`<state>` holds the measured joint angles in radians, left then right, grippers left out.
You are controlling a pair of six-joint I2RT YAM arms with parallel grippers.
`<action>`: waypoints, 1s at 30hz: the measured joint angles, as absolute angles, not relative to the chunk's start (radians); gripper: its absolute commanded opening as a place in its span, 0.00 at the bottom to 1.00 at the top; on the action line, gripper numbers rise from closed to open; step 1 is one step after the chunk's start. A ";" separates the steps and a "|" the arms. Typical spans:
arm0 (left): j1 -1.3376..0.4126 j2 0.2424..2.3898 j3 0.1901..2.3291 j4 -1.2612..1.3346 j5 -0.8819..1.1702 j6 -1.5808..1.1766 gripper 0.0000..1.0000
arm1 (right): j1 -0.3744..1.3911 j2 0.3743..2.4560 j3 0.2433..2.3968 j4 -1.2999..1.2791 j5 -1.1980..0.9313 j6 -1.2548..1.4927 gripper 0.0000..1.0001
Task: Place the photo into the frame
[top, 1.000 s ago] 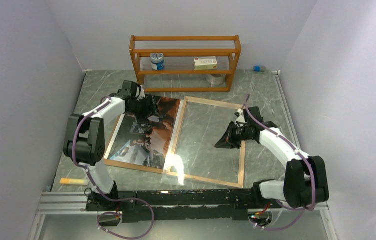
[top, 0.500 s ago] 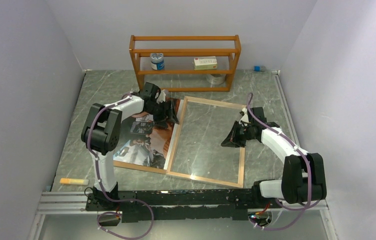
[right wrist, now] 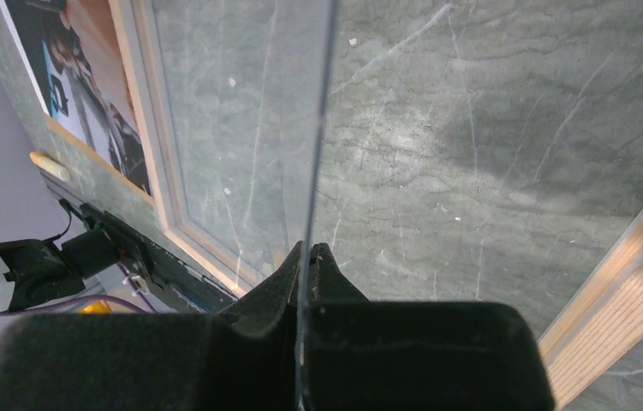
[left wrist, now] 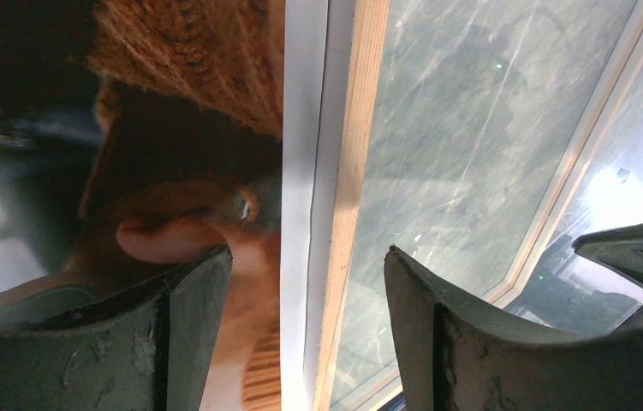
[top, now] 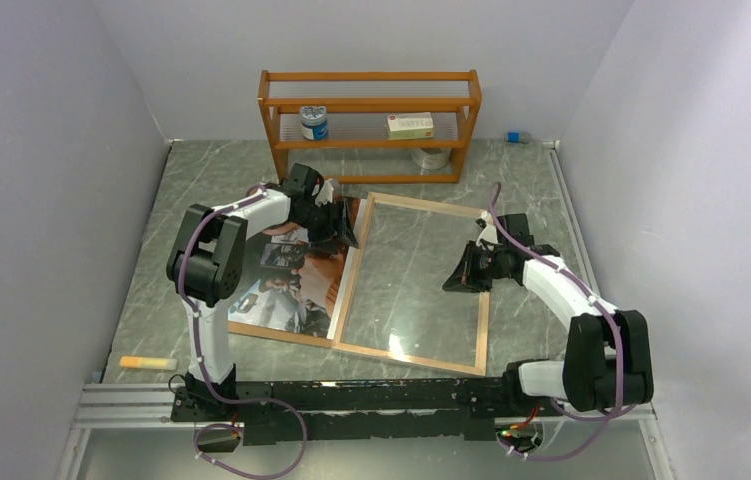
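The frame [top: 349, 290] lies flat on the marble table [top: 531, 180], wood-coloured rim up, and you can see the tabletop straight through it. The photo [top: 281, 285] lies flat against the frame's left rail, outside the opening. The left gripper [top: 348, 228] is low over the far end of that rail. Its fingers [left wrist: 189, 342] are spread wide, one over the photo and one over the opening, with the rail between them and nothing gripped. Over the frame's right side, the right gripper [top: 451, 280] is clenched on the edge of a clear pane [right wrist: 323, 103], which shows edge-on as a thin line running out from its fingertips. From above the pane is almost invisible, so I can't tell how far it is lifted off the frame. An orange shelf rack [top: 371, 76] stands beyond the frame's far rail.
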<state>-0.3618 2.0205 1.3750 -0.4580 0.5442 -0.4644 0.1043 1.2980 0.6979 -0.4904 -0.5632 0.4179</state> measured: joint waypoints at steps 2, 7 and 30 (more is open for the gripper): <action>-0.363 2.021 1.375 -0.459 0.543 -0.464 0.72 | 0.104 1.286 0.698 -0.490 -0.567 0.411 0.00; -0.368 2.022 1.375 -0.460 0.542 -0.464 0.71 | 0.104 1.232 0.697 -0.478 -0.583 0.384 0.00; -0.393 2.060 1.433 -0.511 0.525 -0.455 0.70 | 0.105 1.376 0.725 -0.477 -0.498 0.360 0.00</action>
